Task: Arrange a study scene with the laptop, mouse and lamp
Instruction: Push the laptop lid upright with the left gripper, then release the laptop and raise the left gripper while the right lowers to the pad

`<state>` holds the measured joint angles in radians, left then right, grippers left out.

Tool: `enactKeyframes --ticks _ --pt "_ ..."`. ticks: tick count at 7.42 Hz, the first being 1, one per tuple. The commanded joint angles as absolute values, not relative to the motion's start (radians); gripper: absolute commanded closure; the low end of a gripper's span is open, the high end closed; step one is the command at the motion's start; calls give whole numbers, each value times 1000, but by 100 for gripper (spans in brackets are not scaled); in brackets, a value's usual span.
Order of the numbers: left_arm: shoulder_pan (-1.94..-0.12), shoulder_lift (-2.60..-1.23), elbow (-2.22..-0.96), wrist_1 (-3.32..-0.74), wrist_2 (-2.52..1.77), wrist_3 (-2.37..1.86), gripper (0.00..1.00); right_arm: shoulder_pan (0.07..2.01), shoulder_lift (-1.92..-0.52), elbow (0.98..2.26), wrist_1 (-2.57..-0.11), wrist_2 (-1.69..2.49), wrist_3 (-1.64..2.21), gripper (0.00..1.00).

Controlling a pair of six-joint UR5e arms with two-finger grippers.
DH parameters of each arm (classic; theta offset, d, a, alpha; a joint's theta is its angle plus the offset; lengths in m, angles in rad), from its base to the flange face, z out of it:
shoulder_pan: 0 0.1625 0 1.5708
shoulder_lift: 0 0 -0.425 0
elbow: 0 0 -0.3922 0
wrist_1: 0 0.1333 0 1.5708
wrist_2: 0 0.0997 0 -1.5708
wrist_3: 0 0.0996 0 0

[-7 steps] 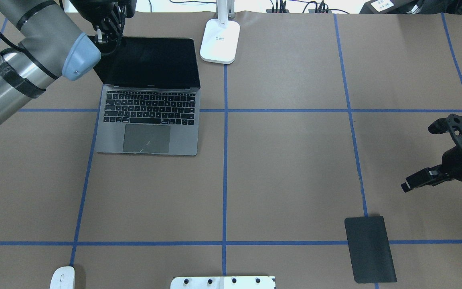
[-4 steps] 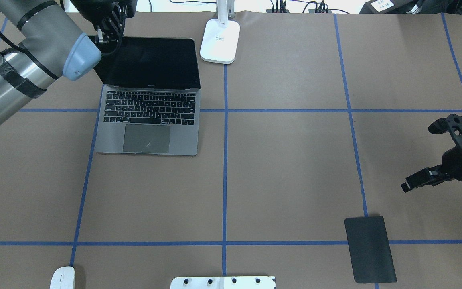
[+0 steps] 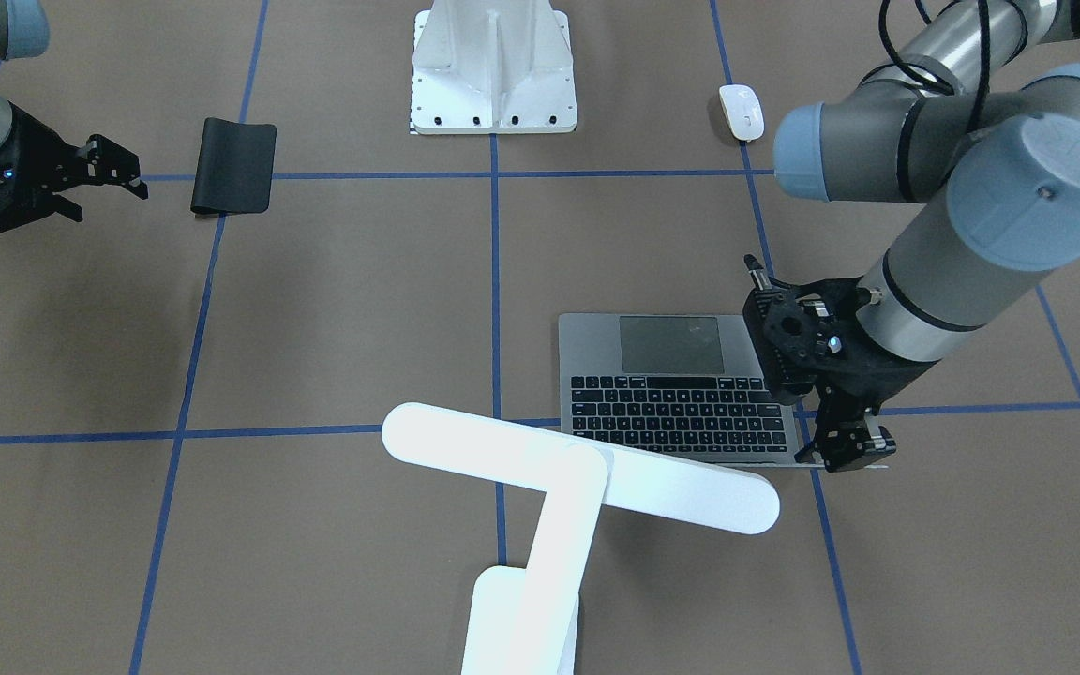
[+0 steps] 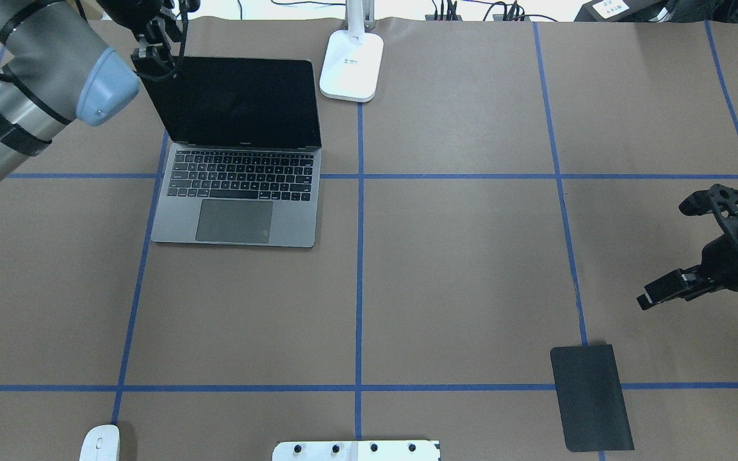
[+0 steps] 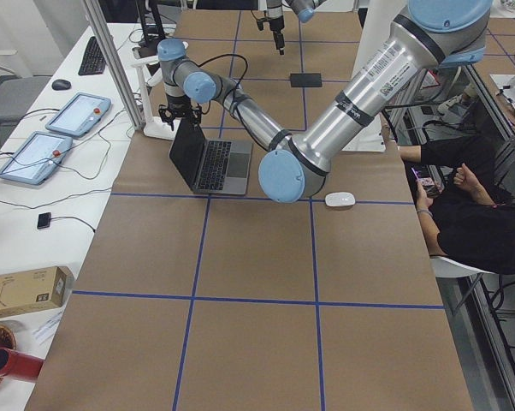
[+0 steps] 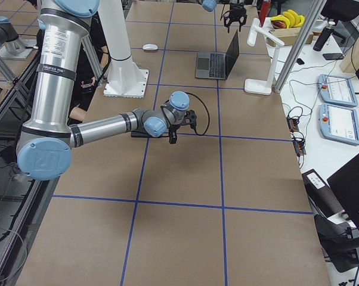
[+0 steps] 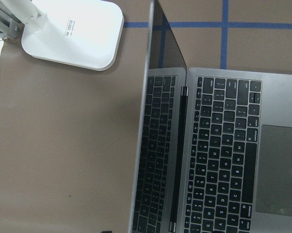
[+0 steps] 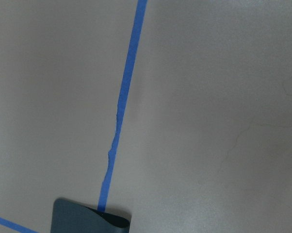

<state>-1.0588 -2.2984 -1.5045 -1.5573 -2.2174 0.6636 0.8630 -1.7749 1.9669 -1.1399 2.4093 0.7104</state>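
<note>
The open dark-grey laptop (image 4: 241, 182) sits at the far left of the table, keyboard toward the robot; it also shows in the front view (image 3: 681, 380) and the left wrist view (image 7: 219, 145). My left gripper (image 4: 153, 59) is opening at the top-left corner of its lid, also seen in the front view (image 3: 847, 452). The white lamp (image 4: 352, 64) stands just right of the laptop, its bar head (image 3: 577, 466) over the lid's edge. The white mouse (image 4: 100, 443) lies at the near left edge. My right gripper (image 4: 660, 253) is open and empty at the far right.
A black mat (image 4: 592, 397) lies near right, below the right gripper. The white bolted pedestal (image 4: 356, 450) is at the near centre edge. Blue tape lines grid the brown table. Cables run along the far edge behind the lamp.
My left gripper has started to open at the lid's corner. The screen now looks taller from above, and the laptop base has shifted slightly. The right arm has barely moved.
</note>
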Motion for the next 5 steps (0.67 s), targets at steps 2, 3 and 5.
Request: enactKeyframes --ticks 2,3,5 --pt "-1063 -2024 -1729 -1566 -2218 330 1 767 -1737 1965 -1137 2471 817 3" --pt "-1063 -1903 -1882 -1563 -2218 157 1 699 -1702 1982 -1135 2456 944 3" --pt "-1063 -1743 -2044 -1560 -2220 31 0 599 -1678 2003 -1135 2381 1025 3"
